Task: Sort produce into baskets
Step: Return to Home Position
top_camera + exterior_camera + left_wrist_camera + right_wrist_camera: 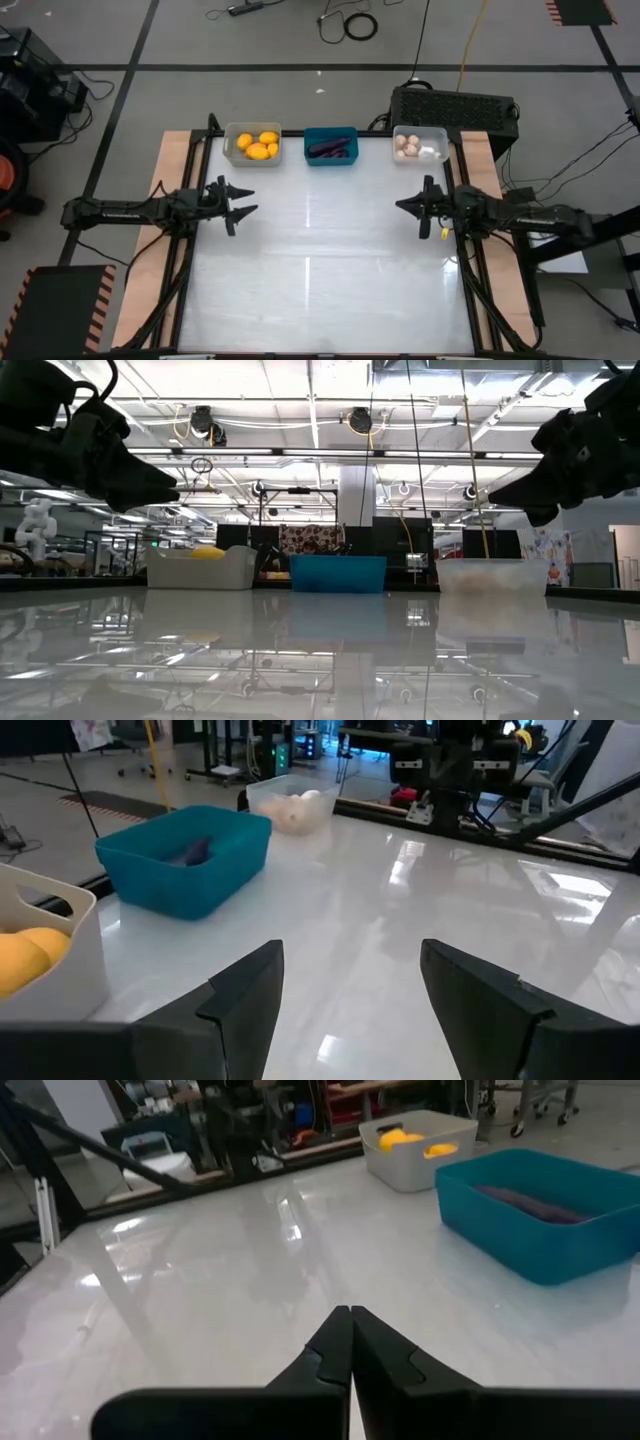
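Yellow-orange oval fruits (258,145) glow in the light grey plastic bin (230,150); dark purple eggplant pieces (332,149) fill the teal blue plastic bin (308,150); pale beige garlic bulbs (408,147) sit in the translucent white plastic bin (443,140); the glossy bench (320,260) gleams white.

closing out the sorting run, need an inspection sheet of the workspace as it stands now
surface: glossy white table, no spills seen
job's things: grey bin holds yellow fruits; teal bin holds purple pieces; translucent bin holds garlic bulbs; the three stand in a row at the far edge
clutter: nothing seen
tools: left tool open, raised over the table's left side; right tool shut, raised over its right side
cables: coiled cable and yellow cable on the floor beyond the table
surroundings: black box behind the translucent bin
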Robot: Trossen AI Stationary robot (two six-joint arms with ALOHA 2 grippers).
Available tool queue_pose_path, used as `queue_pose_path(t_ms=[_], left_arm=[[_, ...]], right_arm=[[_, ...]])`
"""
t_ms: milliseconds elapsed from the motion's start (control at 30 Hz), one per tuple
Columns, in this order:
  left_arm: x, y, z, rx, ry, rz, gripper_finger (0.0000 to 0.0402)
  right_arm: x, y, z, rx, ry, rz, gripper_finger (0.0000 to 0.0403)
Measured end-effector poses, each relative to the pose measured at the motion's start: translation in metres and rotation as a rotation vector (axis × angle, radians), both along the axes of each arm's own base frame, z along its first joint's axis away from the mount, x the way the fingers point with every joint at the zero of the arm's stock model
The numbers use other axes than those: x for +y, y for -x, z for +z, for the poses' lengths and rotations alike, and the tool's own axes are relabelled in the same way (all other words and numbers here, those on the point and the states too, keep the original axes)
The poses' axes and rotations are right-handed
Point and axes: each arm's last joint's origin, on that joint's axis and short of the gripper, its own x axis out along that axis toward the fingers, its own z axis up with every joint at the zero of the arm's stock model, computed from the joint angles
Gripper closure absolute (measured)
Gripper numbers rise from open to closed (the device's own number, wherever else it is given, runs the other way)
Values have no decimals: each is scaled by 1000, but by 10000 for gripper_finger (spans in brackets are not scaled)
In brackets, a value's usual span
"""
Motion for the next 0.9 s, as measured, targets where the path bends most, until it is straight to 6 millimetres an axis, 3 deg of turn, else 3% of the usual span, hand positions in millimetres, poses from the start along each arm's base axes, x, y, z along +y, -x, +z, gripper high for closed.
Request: queue_pose_path(t_ms=[233, 900], left_arm=[[0, 0, 0, -31, 95, 16, 157], [0, 0, 1, -35, 96, 9, 157]], right_arm=[[0, -2, -4, 51, 22, 6, 403], [0, -2, -4, 46, -21, -3, 403]])
